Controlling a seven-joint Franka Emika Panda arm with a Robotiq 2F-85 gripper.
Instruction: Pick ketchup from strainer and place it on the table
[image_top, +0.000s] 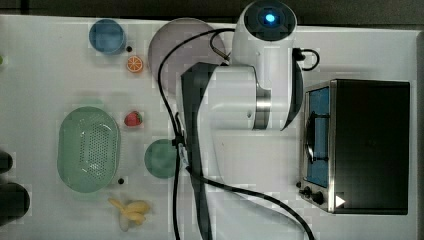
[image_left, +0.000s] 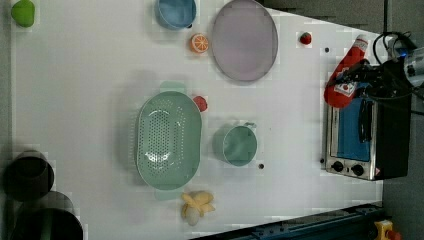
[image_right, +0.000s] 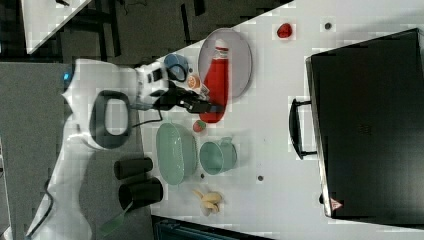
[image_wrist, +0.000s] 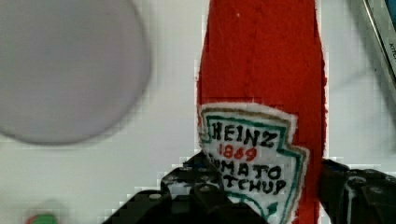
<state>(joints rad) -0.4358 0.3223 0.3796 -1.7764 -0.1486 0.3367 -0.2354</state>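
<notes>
1. The fingers (image_wrist: 261, 196) pinch the ketchup bottle (image_wrist: 261, 93) by its labelled lower body.
2. In the left view's upper right, the bottle hangs above the surface (image_left: 90, 75), well apart from the empty strainer (image_left: 168, 141).

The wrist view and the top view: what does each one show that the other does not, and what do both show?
The wrist view alone shows the ketchup, its white label reading Heinz Tomato Ketchup, held between the gripper's dark fingers.

The top view alone shows the strainer, which is empty, the teal cup, the blue cup, the orange slice, the banana and the robot arm.

Both show the white table and the lilac plate.
</notes>
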